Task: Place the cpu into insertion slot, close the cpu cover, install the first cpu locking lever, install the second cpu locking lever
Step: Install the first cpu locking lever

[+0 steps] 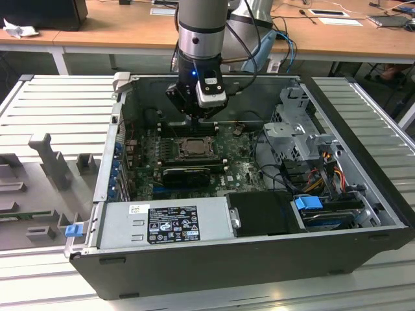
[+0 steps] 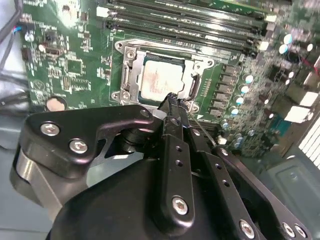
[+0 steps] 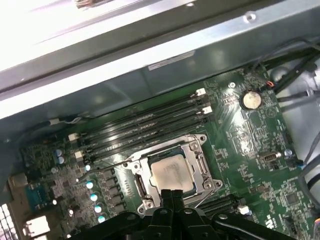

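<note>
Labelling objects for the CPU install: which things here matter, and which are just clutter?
Job: cpu, seated in the insertion slot; cpu cover, lying flat around it; gripper, at the socket's edge.
Bystanders: memory slots, coin battery, power supply, drive cage.

Cpu point(image 3: 171, 172): pale beige-silver. Motherboard point(image 3: 250, 145) around the cpu: green. Memory slots point(image 3: 145, 122) beside the cpu: black, apparently with white end clips point(image 3: 201, 92).

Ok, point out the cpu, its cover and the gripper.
cpu point(image 3: 172, 172), first wrist view, middle of its pale top.
cpu cover point(image 2: 129, 75), second wrist view, a side bar of the metal frame.
gripper point(image 2: 172, 97), second wrist view, between its fingertips.
</note>
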Robot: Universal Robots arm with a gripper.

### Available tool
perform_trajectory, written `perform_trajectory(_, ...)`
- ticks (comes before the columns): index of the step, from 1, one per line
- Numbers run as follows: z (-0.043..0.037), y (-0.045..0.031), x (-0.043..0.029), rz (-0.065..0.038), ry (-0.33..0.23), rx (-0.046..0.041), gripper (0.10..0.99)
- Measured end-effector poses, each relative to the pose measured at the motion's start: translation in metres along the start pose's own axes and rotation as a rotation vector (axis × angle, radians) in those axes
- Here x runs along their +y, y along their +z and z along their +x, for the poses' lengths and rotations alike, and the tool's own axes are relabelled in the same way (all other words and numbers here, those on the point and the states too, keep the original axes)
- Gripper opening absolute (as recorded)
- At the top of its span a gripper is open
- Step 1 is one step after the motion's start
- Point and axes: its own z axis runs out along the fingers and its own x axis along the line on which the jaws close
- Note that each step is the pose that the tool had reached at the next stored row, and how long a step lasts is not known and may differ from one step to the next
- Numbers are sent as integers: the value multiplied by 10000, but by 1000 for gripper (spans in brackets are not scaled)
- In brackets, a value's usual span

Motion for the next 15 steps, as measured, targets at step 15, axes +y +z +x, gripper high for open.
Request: perform_trajectory(15,0,2,0,33,-2441,30,106)
